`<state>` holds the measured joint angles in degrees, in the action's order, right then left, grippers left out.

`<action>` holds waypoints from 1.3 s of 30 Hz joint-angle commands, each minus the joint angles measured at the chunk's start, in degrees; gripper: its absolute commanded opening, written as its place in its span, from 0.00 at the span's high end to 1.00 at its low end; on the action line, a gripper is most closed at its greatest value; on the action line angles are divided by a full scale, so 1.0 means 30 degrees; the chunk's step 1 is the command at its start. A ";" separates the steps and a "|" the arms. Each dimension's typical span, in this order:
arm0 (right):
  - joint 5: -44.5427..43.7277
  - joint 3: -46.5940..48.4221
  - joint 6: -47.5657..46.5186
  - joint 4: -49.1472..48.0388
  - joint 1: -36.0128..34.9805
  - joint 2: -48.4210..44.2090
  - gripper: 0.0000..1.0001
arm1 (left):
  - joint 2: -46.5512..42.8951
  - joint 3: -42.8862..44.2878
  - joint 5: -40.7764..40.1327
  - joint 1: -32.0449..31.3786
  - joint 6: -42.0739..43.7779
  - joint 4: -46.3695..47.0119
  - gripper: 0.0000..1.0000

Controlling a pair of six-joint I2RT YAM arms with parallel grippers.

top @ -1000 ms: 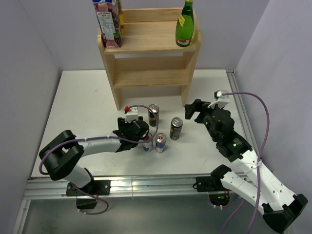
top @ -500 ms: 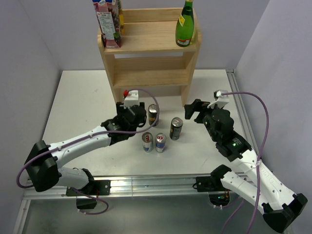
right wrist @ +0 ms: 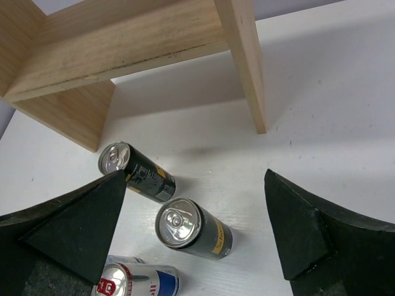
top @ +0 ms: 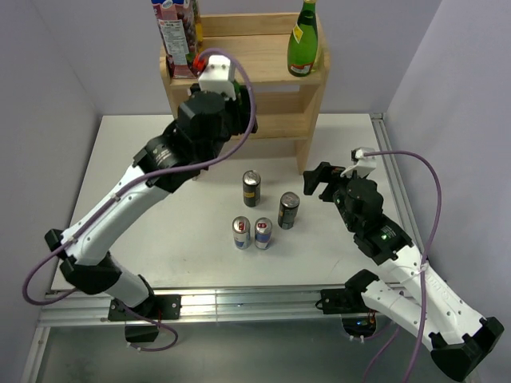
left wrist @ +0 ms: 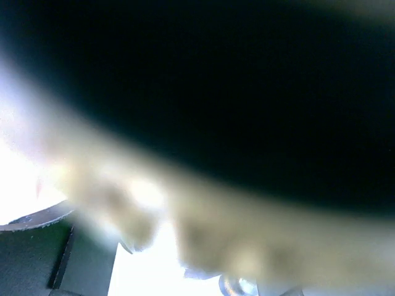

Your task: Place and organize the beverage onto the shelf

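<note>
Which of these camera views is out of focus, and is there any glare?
Left wrist view: almost wholly blurred, dark mass above a pale smear, blown-out white at lower left. Right wrist view: sharp, soft shadows under the light wooden two-tier shelf. Top external view: sharp, glare on the metal front rail.

White table (top: pixel 120 144) between lilac walls (top: pixel 48 72), metal rail (top: pixel 239 302) in front
</note>
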<state>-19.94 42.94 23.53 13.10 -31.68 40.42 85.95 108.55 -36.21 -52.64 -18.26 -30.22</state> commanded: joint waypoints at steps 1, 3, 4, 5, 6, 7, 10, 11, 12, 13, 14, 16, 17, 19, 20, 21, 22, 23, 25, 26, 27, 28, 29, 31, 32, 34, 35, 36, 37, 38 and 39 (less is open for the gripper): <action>-0.0588 0.0219 -0.0080 -0.0004 -0.0074 -0.0641 0.00 | 0.1954 0.4900 0.1169 -0.0089 0.1720 0.0086 1.00; -0.0879 -0.0014 -0.0050 0.0085 -0.0045 -0.0963 0.00 | 0.3246 0.6552 0.1635 -0.0089 0.2072 -0.0708 1.00; -0.0939 -0.0103 -0.0021 0.0143 -0.0045 -0.1110 0.00 | 0.3572 0.7836 0.1784 -0.0089 0.2189 -0.0796 1.00; -0.0998 -0.0249 0.0037 0.0086 -0.0045 -0.1199 0.00 | 0.3808 0.8255 0.1872 -0.0089 0.2365 -0.0797 1.00; -0.1027 -0.0453 0.0096 0.0085 -0.0045 -0.1373 0.00 | 0.4100 0.8549 0.1960 -0.0089 0.2453 -0.0420 1.00; -0.1086 -0.0513 0.0125 0.0143 -0.0074 -0.1462 0.00 | 0.4219 0.9074 0.2077 -0.0089 0.2657 -0.0213 1.00; -0.1115 -0.0835 0.0301 0.0203 -0.0045 -0.1755 0.00 | 0.4804 1.0042 0.2225 -0.0089 0.3068 0.0315 1.00; -0.1116 -0.0923 0.0360 0.0174 -0.0045 -0.1843 0.00 | 0.4922 1.0104 0.2196 -0.0089 0.3447 0.0491 1.00; -0.1116 -0.1069 0.0360 0.0202 -0.0045 -0.2047 0.00 | 0.4981 1.0047 0.2167 -0.0089 0.3682 0.0840 1.00; -0.1116 -0.1157 0.0418 0.0174 -0.0045 -0.2165 0.00 | 0.4953 0.9640 0.2108 -0.0089 0.3917 0.1685 1.00; -0.1145 -0.1332 0.0477 0.0202 -0.0074 -0.2224 0.00 | 0.4924 0.9433 0.1934 -0.0089 0.4296 0.2244 1.00; -0.1087 -0.1480 0.0565 0.0174 -0.0045 -0.2400 0.00 | 0.5127 0.9576 0.1873 -0.0089 0.4678 0.2978 1.00; -0.1086 -0.1626 0.0594 0.0173 -0.0045 -0.2459 0.00 | 0.5244 0.9810 0.1931 -0.0089 0.4768 0.3157 1.00; -0.1086 -0.1714 0.0653 0.0202 -0.0045 -0.2547 0.00 | 0.5626 1.0452 0.1874 -0.0089 0.4972 0.3391 1.00; -0.1086 -0.1744 0.0653 0.0203 -0.0045 -0.2605 0.00 | 0.5714 1.0572 0.1815 -0.0089 0.5206 0.3799 1.00; -0.1144 -0.1744 0.0682 0.0261 -0.0045 -0.2635 0.00 | 0.5859 1.0719 0.1728 -0.0089 0.5353 0.4064 1.00; -0.1174 -0.1715 0.0653 0.0290 -0.0045 -0.2635 0.00 | 0.5890 1.0749 0.1669 -0.0089 0.5645 0.4357 1.00; -0.1232 -0.1686 0.0595 0.0319 -0.0045 -0.2693 0.00 | 0.5948 1.0749 0.1610 -0.0089 0.5822 0.4998 1.00; -0.1261 -0.1656 0.0565 0.0436 -0.0074 -0.2752 0.00 | 0.6124 1.0807 0.1610 -0.0089 0.5882 0.5558 1.00; -0.1291 -0.1598 0.0594 0.0466 -0.0045 -0.2781 0.00 | 0.6241 1.0837 0.1581 -0.0089 0.6665 0.5938 1.00; -0.1291 -0.1598 0.0594 0.0524 -0.0074 -0.2810 0.00 | 0.6503 1.0924 0.1551 -0.0060 0.6789 0.6493 1.00; -0.1291 -0.1569 0.0565 0.0525 -0.0045 -0.2869 0.00 | 0.6708 1.1215 0.1522 -0.0060 0.7022 0.6759 1.00; -0.1291 -0.1569 0.0565 0.0554 -0.0074 -0.2869 0.00 | 0.6914 1.1421 0.1464 -0.0031 0.7170 0.7110 1.00; -0.1145 -0.1540 0.0594 0.0612 -0.0045 -0.2928 0.00 | 0.7587 1.2093 0.1550 0.0057 0.7230 0.7347 1.00; -0.1174 -0.1568 0.0653 0.0642 -0.0045 -0.2957 0.00 | 0.7763 1.2184 0.1580 0.0231 0.7201 0.7522 1.00; -0.1058 -0.1656 0.0653 0.0613 -0.0045 -0.2987 0.00 | 0.8087 1.2302 0.1784 0.0466 0.6997 0.7962 1.00; -0.1057 -0.1772 0.0740 0.0671 -0.0074 -0.3016 0.00 | 0.8174 1.2331 0.2163 0.0873 0.6444 0.8021 1.00; -0.0970 -0.1803 0.0741 0.0671 -0.0045 -0.3045 0.00 | 0.8349 1.2389 0.2485 0.1139 0.6265 0.7993 1.00; -0.0940 -0.1861 0.0770 0.0671 -0.0074 -0.3045 0.00 | 0.8380 1.2419 0.2750 0.1373 0.5219 0.8021 1.00; -0.0853 -0.1948 0.0857 0.0700 -0.0074 -0.3074 0.00 | 0.8438 1.2361 0.3071 0.1840 0.5005 0.8109 1.00; -0.0823 -0.2007 0.0887 0.0730 -0.0045 -0.3161 0.00 | 0.8526 1.2361 0.3220 0.2076 0.4829 0.8139 1.00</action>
<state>-22.59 37.82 25.30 15.44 -31.68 31.64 113.23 140.94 -29.06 -49.56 -0.56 -17.08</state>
